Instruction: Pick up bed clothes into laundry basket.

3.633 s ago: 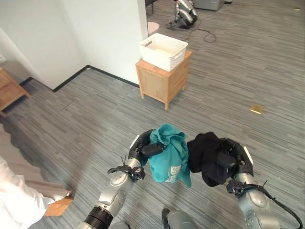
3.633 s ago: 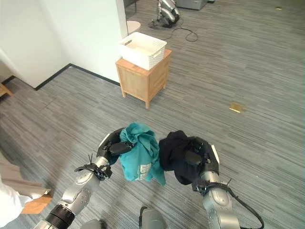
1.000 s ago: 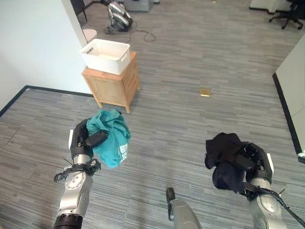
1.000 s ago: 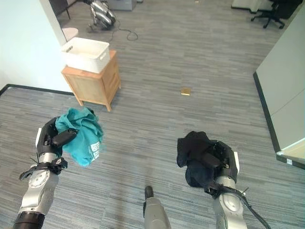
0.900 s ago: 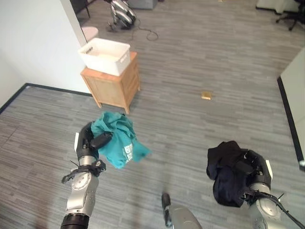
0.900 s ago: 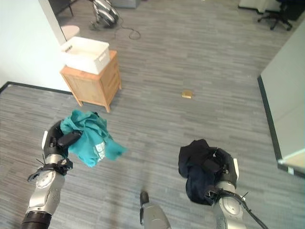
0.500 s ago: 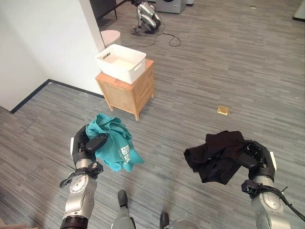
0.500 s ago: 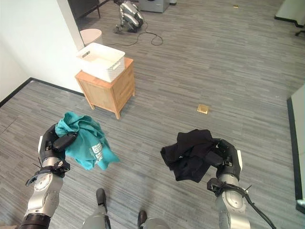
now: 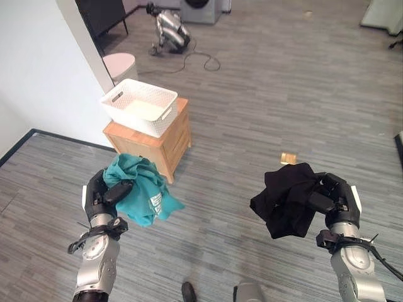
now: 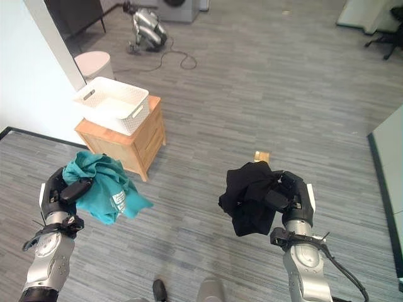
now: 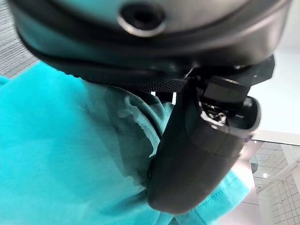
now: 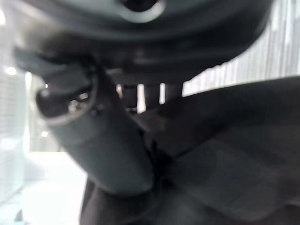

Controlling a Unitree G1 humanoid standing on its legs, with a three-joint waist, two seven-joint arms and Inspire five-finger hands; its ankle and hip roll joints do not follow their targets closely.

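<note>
A teal garment point(image 9: 140, 192) hangs bunched from my left hand point(image 9: 97, 196), whose thumb point(image 11: 197, 154) presses into the teal cloth point(image 11: 70, 159). My right hand point(image 9: 334, 200) is shut on a black garment point(image 9: 286, 200), and its thumb point(image 12: 98, 136) pins the dark fabric point(image 12: 225, 154). Both hands are raised above the floor, apart from each other. The white laundry basket point(image 9: 139, 107) stands on a small wooden cabinet point(image 9: 157, 143) ahead and slightly left, just beyond the teal garment. It looks empty.
A white wall point(image 9: 38, 69) rises at the left. A round pink bin point(image 9: 119, 65) sits behind the basket. A small tan object point(image 9: 289, 157) lies on the grey floor. A machine with a cable point(image 9: 171, 30) rests far back.
The camera has shifted, and the cabinet with the basket now appears nearer. Both hands still hold their garments; the black one hangs more bunched under the right hand.
</note>
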